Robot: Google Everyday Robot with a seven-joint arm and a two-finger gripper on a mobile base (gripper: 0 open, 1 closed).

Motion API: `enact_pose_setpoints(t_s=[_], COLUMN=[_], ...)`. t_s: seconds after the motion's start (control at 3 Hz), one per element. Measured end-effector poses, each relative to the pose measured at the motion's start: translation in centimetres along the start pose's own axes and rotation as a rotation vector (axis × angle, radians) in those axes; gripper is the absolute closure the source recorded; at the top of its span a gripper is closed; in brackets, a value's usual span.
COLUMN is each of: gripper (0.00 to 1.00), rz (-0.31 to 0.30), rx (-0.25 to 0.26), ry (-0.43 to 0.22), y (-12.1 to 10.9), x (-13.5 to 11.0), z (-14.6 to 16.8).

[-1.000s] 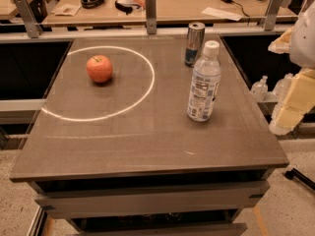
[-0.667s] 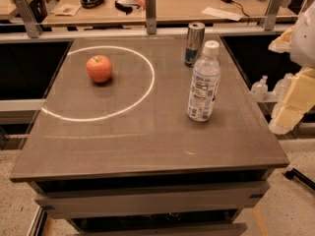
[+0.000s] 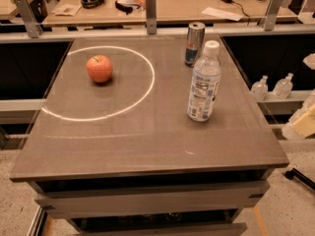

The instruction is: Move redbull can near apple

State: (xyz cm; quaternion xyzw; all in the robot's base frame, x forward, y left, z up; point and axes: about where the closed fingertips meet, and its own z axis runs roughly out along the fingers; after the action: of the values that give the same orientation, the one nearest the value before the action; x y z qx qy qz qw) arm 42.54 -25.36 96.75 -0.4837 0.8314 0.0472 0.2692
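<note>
The redbull can (image 3: 195, 44), silver above and blue below, stands upright at the far right of the table (image 3: 147, 141). The red-orange apple (image 3: 99, 69) sits at the far left, inside a ring of light, well apart from the can. My gripper (image 3: 305, 124) shows only as a pale cream shape at the right edge of the camera view, off the table and to the right of it, far from the can and touching nothing.
A clear plastic water bottle (image 3: 204, 82) with a white cap stands just in front of the can. Two small bottles (image 3: 270, 86) sit on a low shelf to the right. A desk (image 3: 167, 6) with headphones and papers runs behind a railing.
The arm and gripper have drawn back to the right, now mostly out of view. Can, apple and bottle have not moved.
</note>
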Motion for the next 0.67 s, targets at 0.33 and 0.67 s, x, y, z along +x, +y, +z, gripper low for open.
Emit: enact_pose_setpoints(t_s=[0.33,0.67], gripper=[0.0,0.0], rz=[0.117,0.171], rx=[0.029,0.037], ry=[-0.161,-0.319], y=[-0.1,-0.3], x=[2.3,4.8], z=[-0.4,0.7])
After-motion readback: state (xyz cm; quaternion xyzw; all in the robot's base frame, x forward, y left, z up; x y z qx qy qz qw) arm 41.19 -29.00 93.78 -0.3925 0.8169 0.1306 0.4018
